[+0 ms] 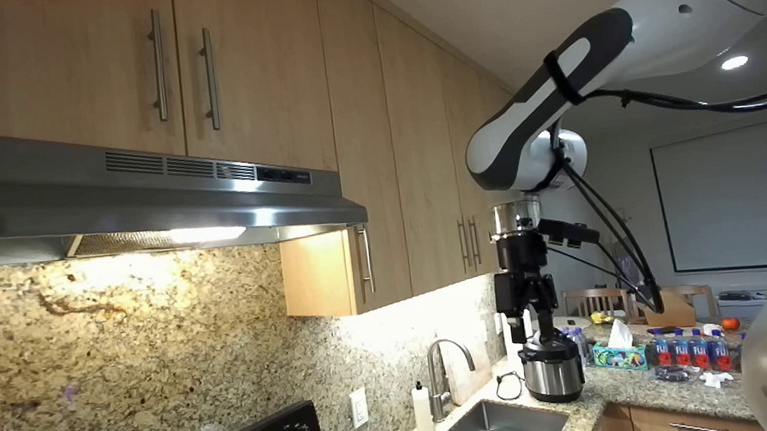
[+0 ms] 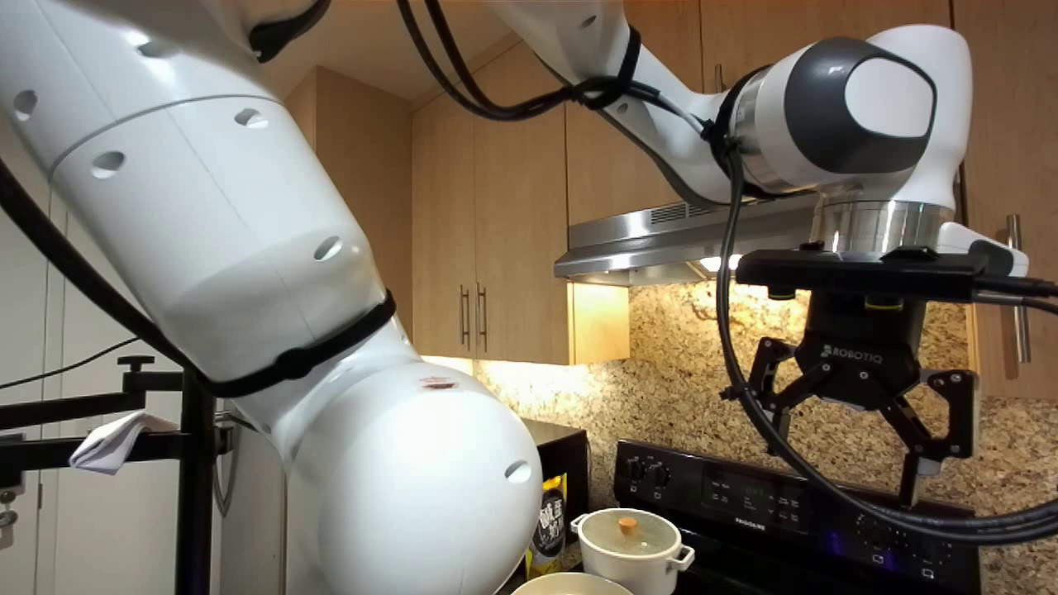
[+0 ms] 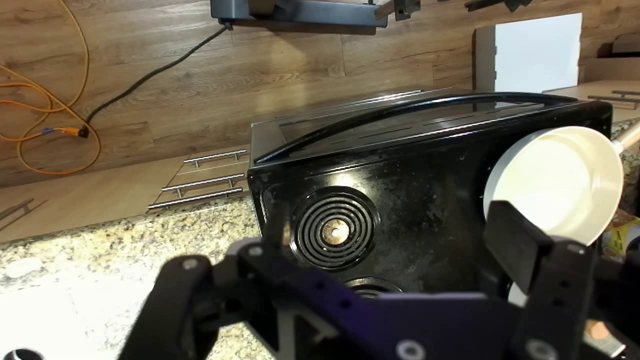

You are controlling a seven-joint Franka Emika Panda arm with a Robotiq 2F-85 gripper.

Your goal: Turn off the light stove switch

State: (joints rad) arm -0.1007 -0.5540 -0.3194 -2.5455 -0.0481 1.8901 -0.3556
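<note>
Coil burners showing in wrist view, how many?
2: a nearly whole coil burner near mid-picture; a second burner lower down, mostly hidden by the gripper. Others may be hidden.

Parted fingers above black stove with cream pan

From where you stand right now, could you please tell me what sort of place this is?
Most likely a home kitchen: a range hood with its lamp lit sits above a black coil stove, and a steel sink is in view too.
</note>
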